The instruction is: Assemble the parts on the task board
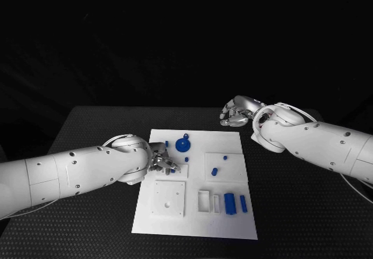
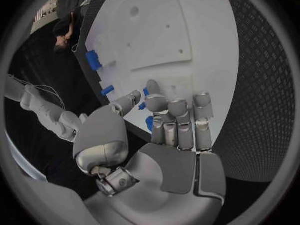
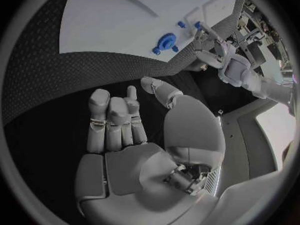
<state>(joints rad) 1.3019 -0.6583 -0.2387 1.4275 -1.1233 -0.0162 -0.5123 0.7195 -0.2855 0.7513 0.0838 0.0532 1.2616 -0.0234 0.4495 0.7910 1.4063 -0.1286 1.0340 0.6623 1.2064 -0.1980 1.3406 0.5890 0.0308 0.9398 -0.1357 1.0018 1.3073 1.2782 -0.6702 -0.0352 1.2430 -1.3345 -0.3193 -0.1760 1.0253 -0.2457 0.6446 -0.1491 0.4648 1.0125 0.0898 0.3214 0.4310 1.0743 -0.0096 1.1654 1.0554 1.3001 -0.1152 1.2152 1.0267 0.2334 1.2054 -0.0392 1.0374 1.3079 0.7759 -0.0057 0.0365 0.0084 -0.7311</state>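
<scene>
Left hand fingers curled over task board; right hand fingers curled, empty.

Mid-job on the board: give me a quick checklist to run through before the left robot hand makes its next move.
1. Left robot hand over the white board, near its left edge: ok.
2. Left hand holding a part: cannot tell; small blue pieces show by its fingers, grip unclear.
3. Right robot hand clear of the board, over the black table: ok.
4. Right hand empty, fingers curled: ok.
5. Blue round part sits on the board: ok.
6. Blue blocks near the board's front edge, untouched: ok.
</scene>
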